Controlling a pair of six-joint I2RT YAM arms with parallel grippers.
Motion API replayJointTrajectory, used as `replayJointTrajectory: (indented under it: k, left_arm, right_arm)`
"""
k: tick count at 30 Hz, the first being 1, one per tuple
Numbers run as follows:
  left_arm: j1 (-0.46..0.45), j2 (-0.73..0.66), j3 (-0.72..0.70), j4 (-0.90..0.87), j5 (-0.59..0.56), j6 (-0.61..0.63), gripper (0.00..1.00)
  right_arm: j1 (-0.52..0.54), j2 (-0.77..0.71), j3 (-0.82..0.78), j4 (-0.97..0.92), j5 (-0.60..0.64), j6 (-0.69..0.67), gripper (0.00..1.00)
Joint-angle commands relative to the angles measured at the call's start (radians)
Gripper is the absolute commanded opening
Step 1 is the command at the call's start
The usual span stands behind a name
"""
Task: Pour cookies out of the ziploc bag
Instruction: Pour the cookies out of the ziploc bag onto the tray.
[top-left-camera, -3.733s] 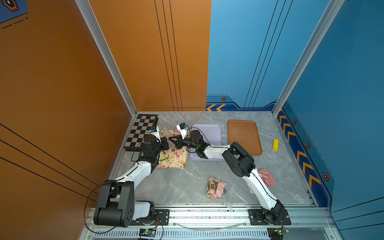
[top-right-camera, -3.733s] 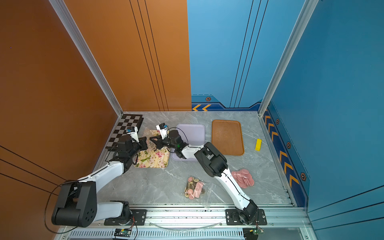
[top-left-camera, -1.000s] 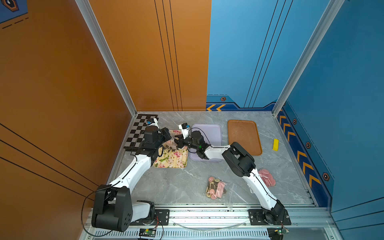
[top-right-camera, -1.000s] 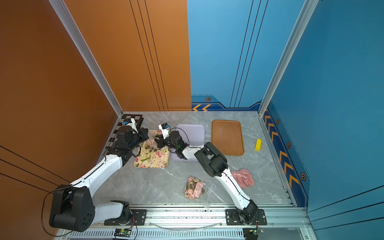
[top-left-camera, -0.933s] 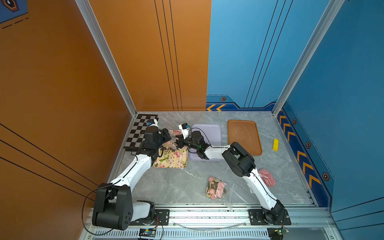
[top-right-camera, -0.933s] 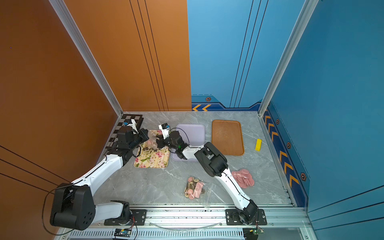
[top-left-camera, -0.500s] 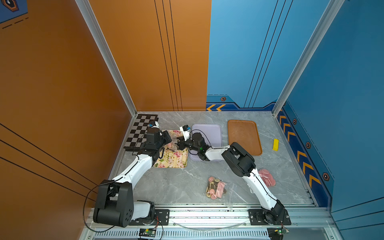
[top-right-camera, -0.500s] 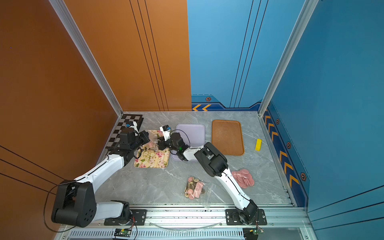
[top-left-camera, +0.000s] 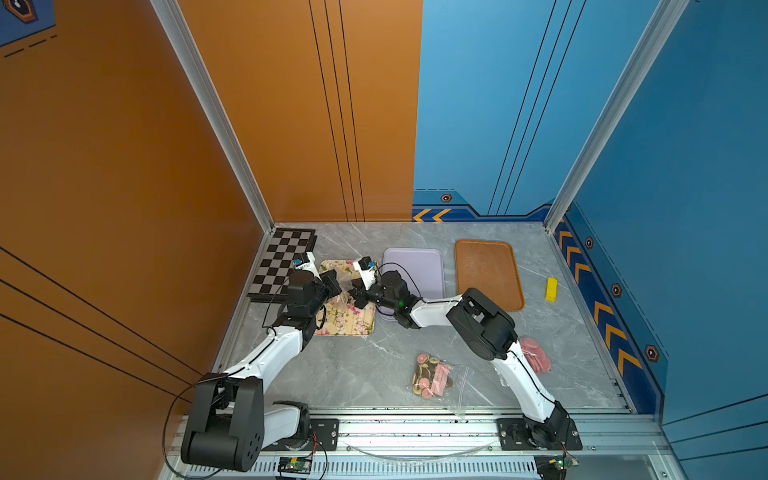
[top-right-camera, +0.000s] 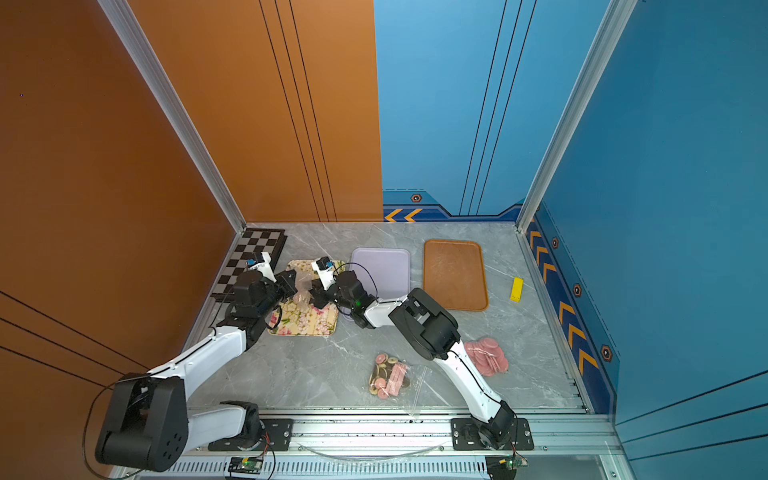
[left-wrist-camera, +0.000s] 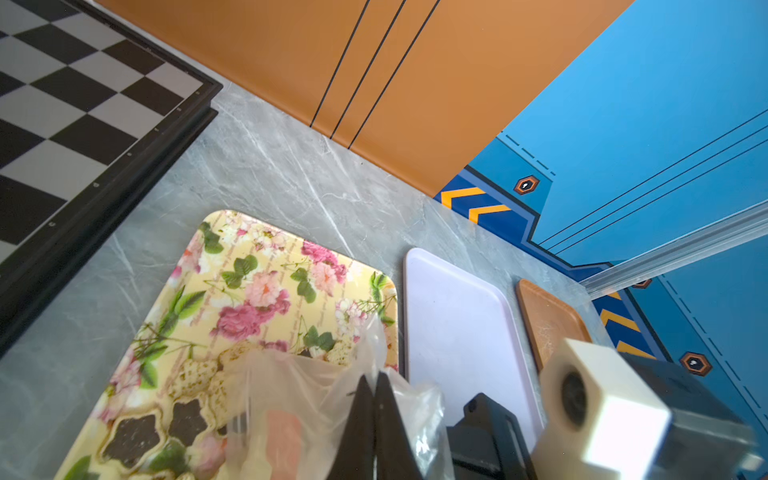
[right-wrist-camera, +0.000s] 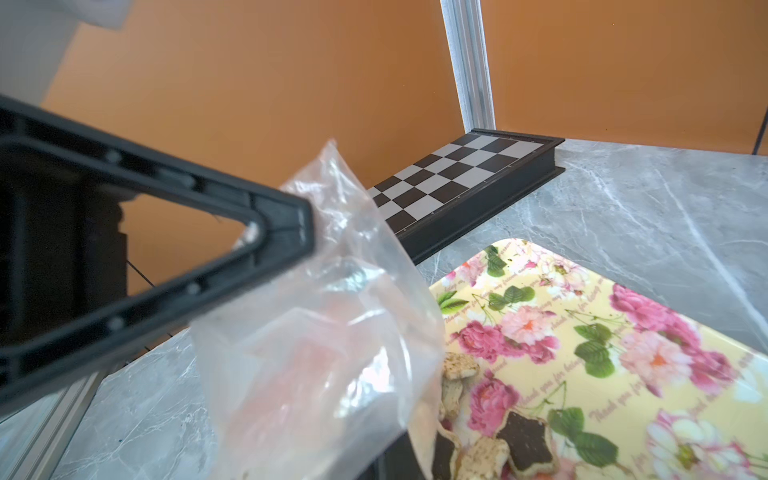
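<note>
A clear ziploc bag (top-left-camera: 344, 286) hangs over the floral tray (top-left-camera: 353, 326), held between both grippers. My left gripper (left-wrist-camera: 374, 384) is shut, its two black fingers pinching a fold of the bag (left-wrist-camera: 299, 390). My right gripper (top-left-camera: 354, 293) faces it from the right, shut on the bag; in the right wrist view its jaws are hidden behind the plastic (right-wrist-camera: 324, 332). Something pink (right-wrist-camera: 307, 357) shows inside the bag. Dark and tan star cookies (right-wrist-camera: 525, 446) lie on the tray below the bag, seen too as cookies (left-wrist-camera: 133, 440) in the left wrist view.
A chessboard (top-left-camera: 284, 259) lies left of the floral tray; a lilac tray (top-left-camera: 413, 270) and a brown tray (top-left-camera: 488, 272) lie to its right. Near the front are another clear bag with biscuits (top-left-camera: 432, 376) and a pile of pink discs (top-left-camera: 536, 355); a yellow block (top-left-camera: 551, 289) lies further back, right of the brown tray.
The left wrist has risen a little above the tray. Both grippers stay shut on the bag, and the right arm has barely moved.
</note>
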Motion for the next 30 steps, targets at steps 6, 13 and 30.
replayJointTrajectory:
  k: [6,13,30]
  left_arm:
    - [0.034,-0.022,-0.035,0.088,0.041,-0.01,0.0]
    - [0.041,-0.028,-0.05,0.179,0.096,-0.029,0.0]
    - [-0.03,-0.074,0.095,-0.193,-0.025,0.111,0.0]
  right_arm:
    - [0.004,-0.071,-0.061,0.044,0.07,-0.051,0.0]
    - [-0.002,-0.098,-0.134,0.134,0.117,-0.039,0.0]
    - [-0.041,-0.042,-0.007,-0.015,0.077,0.046,0.0]
